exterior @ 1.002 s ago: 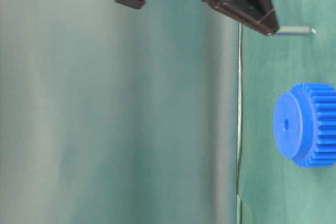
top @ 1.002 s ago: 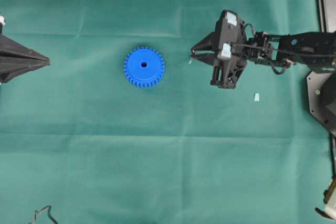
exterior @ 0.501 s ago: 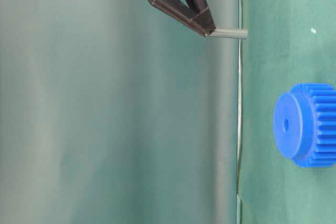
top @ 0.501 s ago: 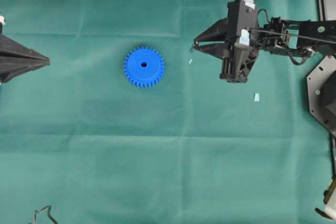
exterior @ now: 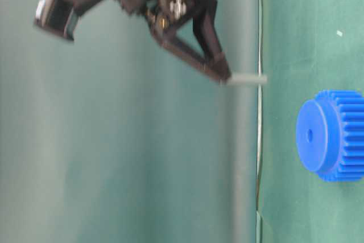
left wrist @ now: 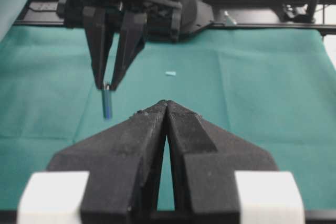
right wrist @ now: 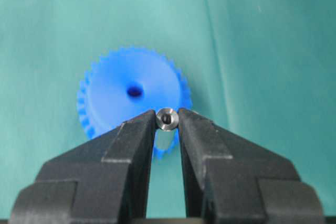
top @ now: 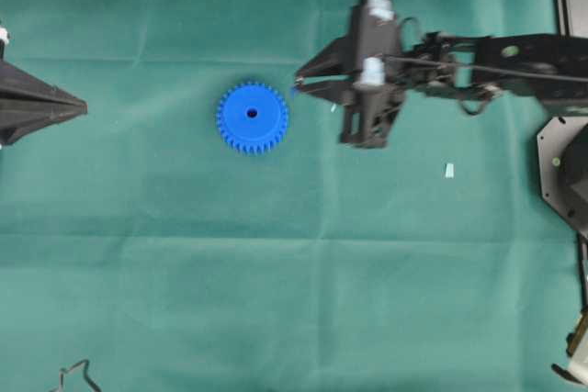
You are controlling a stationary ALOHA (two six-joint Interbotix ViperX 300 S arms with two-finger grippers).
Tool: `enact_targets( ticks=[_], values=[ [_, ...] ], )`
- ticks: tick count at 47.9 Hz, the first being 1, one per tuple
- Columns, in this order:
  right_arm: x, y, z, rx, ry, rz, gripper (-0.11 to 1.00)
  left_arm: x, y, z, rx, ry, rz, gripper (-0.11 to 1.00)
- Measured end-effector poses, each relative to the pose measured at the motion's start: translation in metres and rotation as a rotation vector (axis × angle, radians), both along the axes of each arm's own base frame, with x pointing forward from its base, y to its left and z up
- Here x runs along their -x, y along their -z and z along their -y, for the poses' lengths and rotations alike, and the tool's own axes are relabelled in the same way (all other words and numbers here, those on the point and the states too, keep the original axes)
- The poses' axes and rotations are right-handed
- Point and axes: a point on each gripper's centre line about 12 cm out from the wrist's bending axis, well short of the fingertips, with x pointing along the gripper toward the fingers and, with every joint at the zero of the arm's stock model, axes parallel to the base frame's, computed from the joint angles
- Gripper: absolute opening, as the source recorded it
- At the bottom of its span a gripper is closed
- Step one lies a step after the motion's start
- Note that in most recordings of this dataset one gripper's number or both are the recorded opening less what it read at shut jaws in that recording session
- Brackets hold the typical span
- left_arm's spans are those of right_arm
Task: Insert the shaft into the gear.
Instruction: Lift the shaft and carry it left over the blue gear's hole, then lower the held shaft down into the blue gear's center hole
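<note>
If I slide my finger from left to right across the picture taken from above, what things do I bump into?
Left end effector → blue gear → right end effector holding the shaft → small pale scrap on the green cloth.

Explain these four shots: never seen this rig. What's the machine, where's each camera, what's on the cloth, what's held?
It is a two-arm robot over a table with a green cloth. One camera looks straight down, one sits at table level with its picture turned sideways, and one rides on each wrist. A blue gear lies flat on the cloth, with a small pale scrap off to the side. The right gripper is shut on a small metal shaft, held above the cloth beside the gear. The left gripper is shut and holds nothing.
</note>
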Motion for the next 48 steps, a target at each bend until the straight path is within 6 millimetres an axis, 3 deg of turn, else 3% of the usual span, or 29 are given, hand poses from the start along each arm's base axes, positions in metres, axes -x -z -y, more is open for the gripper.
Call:
enact_targets(
  ticks=[11, 27, 48],
  values=[
    [-0.035, 0.001, -0.006, 0.006, -0.033, 0.005, 0.18, 0.0, 0.0, 0.0, 0.0, 0.0, 0.0, 0.0],
    [-0.041, 0.004, -0.008, 0.005, -0.039, 0.001, 0.18, 0.0, 0.0, 0.0, 0.002, 0.0, 0.0, 0.0],
    [-0.053, 0.054, -0.008, -0.009, -0.036, -0.069, 0.18, 0.0, 0.0, 0.0, 0.002, 0.0, 0.0, 0.0]
  ],
)
